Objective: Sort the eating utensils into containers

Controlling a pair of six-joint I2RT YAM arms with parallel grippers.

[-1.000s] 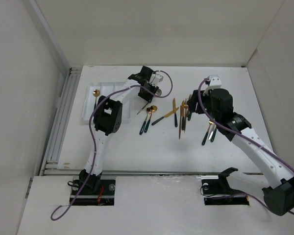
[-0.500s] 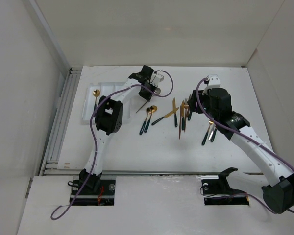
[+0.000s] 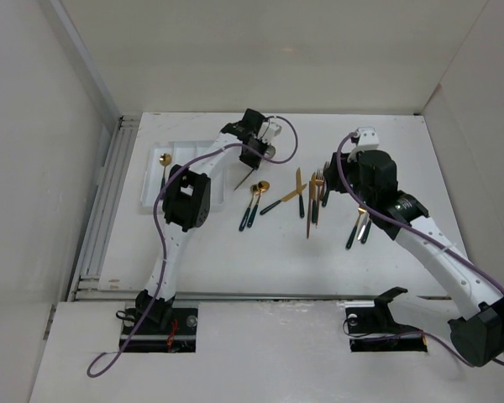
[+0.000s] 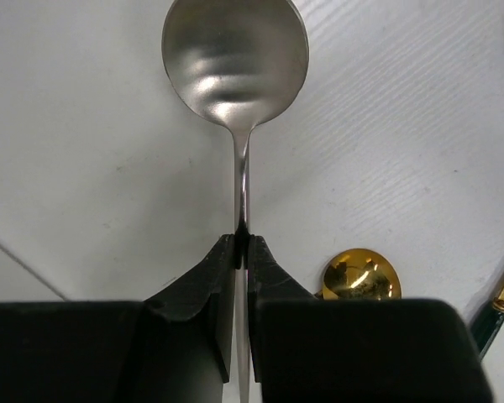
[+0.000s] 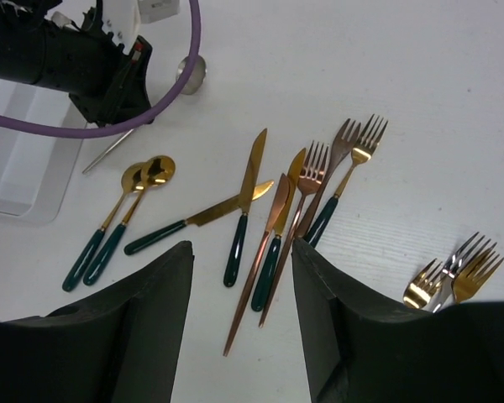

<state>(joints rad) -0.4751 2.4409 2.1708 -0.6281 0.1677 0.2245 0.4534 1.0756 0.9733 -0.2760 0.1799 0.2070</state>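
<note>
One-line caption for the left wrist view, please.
Left gripper pinches the silver spoon by its stem over the white table, a gold spoon head visible at lower right.

The left arm (image 3: 173,243) rises from its base at the near edge to a dark elbow. From there its forearm runs toward 1 o'clock in the top view, with a purple cable looping alongside. The left end effector (image 4: 242,243) has its two fingers pinched tight on the thin neck of the silver spoon (image 4: 235,59), whose bowl points to 12 o'clock in the wrist view. The right arm (image 3: 441,256) runs right from its base to its elbow, then its forearm leans up and left. The right end effector (image 5: 242,252) hangs above the tabletop (image 5: 454,101), its fingers (image 5: 155,327) about half open and gripping nothing.
</note>
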